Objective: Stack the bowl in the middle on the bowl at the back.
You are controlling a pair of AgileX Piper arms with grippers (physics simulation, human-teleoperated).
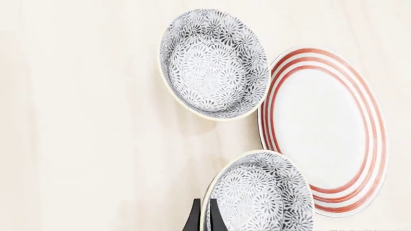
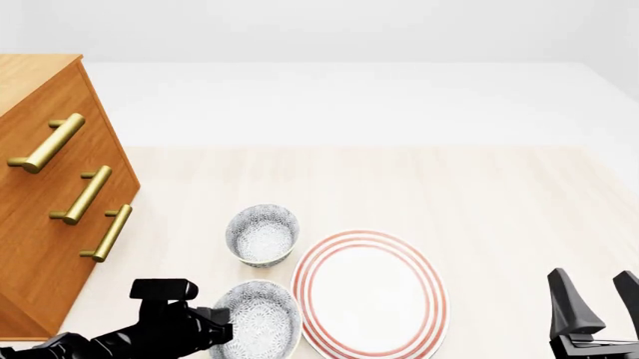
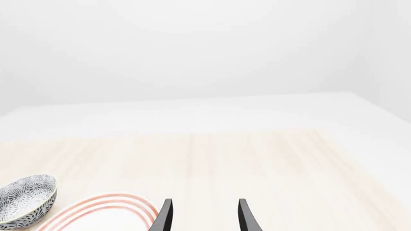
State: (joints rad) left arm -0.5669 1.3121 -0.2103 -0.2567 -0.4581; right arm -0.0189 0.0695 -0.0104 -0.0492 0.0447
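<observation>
Two white bowls with a dense dark-grey lacy pattern stand left of the plate. The bowl at the back (image 2: pixel 263 235) (image 1: pixel 214 62) sits alone on the table. Nearer me is the bowl in the middle (image 2: pixel 260 321) (image 1: pixel 263 195). My left gripper (image 2: pixel 221 326) (image 1: pixel 204 214) is shut on its left rim, one finger inside and one outside. At the front right, my right gripper (image 2: pixel 597 298) (image 3: pixel 205 206) hangs open and holds nothing. A patterned bowl (image 3: pixel 26 197) shows in the right wrist view; I cannot tell which one.
A large white plate with red rings (image 2: pixel 370 238) (image 1: pixel 321 125) (image 3: pixel 109 204) lies just right of both bowls, almost touching them. A wooden drawer cabinet with brass handles (image 2: pixel 50 194) stands at the left edge of the table.
</observation>
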